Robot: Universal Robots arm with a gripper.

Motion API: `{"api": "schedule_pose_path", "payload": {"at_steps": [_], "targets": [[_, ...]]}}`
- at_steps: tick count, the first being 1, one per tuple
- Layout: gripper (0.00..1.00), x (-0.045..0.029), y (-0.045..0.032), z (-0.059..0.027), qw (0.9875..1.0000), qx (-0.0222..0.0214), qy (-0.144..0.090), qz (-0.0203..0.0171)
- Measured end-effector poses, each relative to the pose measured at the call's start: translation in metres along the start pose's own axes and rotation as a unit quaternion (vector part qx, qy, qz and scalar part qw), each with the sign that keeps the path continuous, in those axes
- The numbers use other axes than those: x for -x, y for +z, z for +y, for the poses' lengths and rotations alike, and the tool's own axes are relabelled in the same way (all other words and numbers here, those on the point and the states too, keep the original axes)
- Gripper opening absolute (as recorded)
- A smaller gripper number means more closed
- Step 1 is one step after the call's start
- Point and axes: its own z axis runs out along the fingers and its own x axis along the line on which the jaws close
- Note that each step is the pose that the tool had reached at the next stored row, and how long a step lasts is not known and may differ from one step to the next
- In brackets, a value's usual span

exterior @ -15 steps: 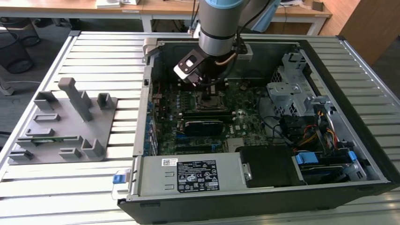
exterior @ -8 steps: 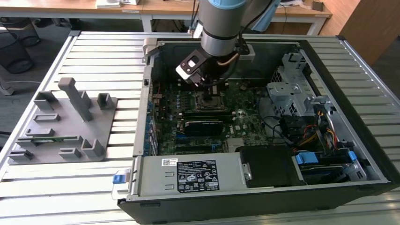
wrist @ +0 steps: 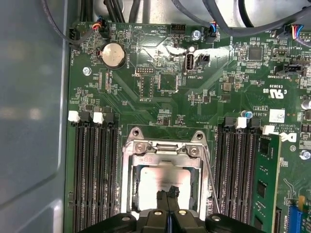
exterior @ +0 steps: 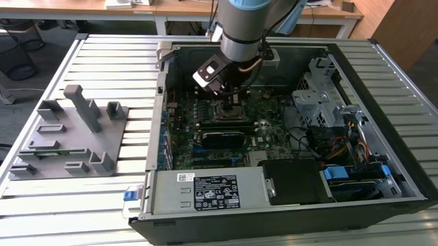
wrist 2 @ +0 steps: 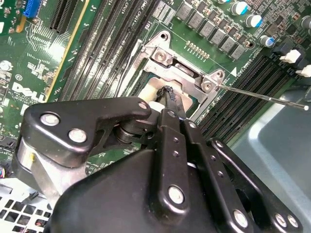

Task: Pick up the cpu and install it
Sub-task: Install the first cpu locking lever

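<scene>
The cpu (wrist: 153, 187) lies flat inside the metal socket frame (wrist: 167, 148) on the green motherboard (wrist: 146, 97), its silver top catching the light. My gripper (wrist: 168, 198) hangs straight over it, with the two black fingertips pressed together and nothing between them. I cannot tell whether the tips touch the chip. In the second wrist view the gripper (wrist 2: 170, 95) points down into the same socket frame (wrist 2: 167, 54). From the exterior view the gripper (exterior: 229, 100) is low inside the open computer case (exterior: 383, 169), above the socket (exterior: 229, 113).
Black memory slots flank the socket, with a green memory stick (wrist: 267, 187) seated in one. A thin wire lever (wrist: 210, 179) runs beside the frame. A drive cage (exterior: 318, 100) and power supply (exterior: 205, 192) crowd the case. A grey fixture tray (exterior: 68, 136) sits at the exterior view's left.
</scene>
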Motion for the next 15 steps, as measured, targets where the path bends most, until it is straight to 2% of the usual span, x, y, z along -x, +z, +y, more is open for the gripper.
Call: {"api": "schedule_pose_path", "payload": {"at_steps": [15], "targets": [[0.11,-0.0011,-0.0263,-0.0011,1.0000,0.0000,0.000,0.0000]]}}
